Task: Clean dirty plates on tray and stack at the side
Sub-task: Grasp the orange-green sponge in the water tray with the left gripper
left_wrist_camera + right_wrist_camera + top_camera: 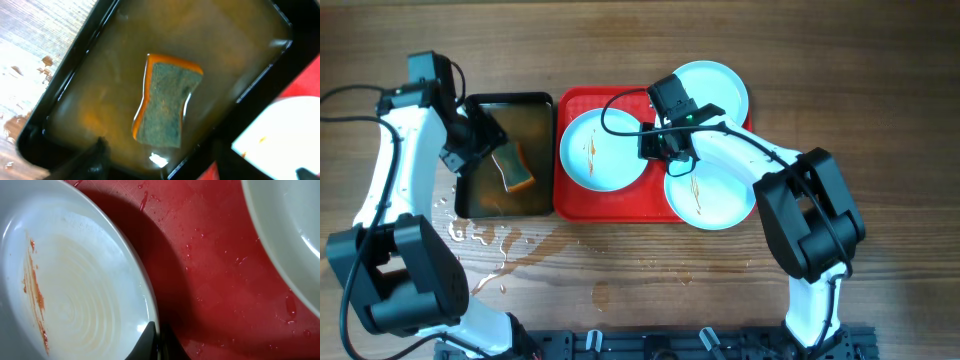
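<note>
The red tray (655, 205) lies mid-table. A streaked plate (603, 148) lies on its left half, a cleaner plate (715, 88) overhangs its far right corner, and another streaked plate (712, 198) overhangs its near right corner. My right gripper (663, 147) is shut on the right rim of the left plate. In the right wrist view its fingers (157, 342) pinch that plate (75, 290) over the wet tray (210, 270), with another plate (290, 230) at the upper right. My left gripper (480, 135) is open and empty above the sponge.
A black tray (470, 205) of brownish water stands left of the red tray. A green-and-orange sponge (167, 102) lies in it, below the left fingers (160, 167). Water drops (480, 235) are spilled on the wood in front of it.
</note>
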